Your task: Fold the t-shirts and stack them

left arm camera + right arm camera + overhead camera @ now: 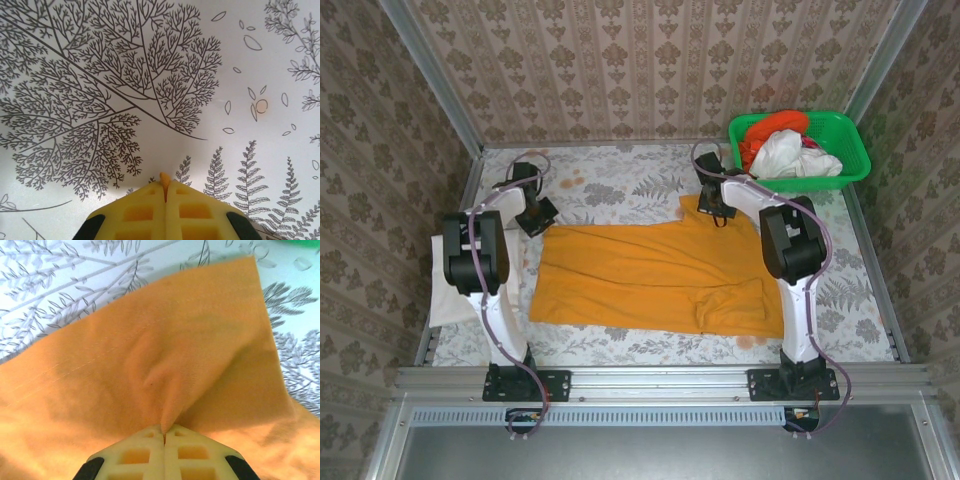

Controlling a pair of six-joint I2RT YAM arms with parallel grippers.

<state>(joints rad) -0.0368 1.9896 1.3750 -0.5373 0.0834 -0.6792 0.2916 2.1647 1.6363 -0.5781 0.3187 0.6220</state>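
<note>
Pinching the amber-orange t-shirt (650,275), spread flat at centre — right gripper (164,430) clamped on a fabric ridge at one o'clock, left gripper (165,181) nipping a mere sliver at ten. Raise both evenly, or that sliver may slip.

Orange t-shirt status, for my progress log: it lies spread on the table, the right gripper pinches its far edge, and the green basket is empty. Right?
No: the green basket holds white and red-orange clothes, as the top external view shows. The orange t-shirt does lie spread, with the right gripper pinching its far edge.
</note>
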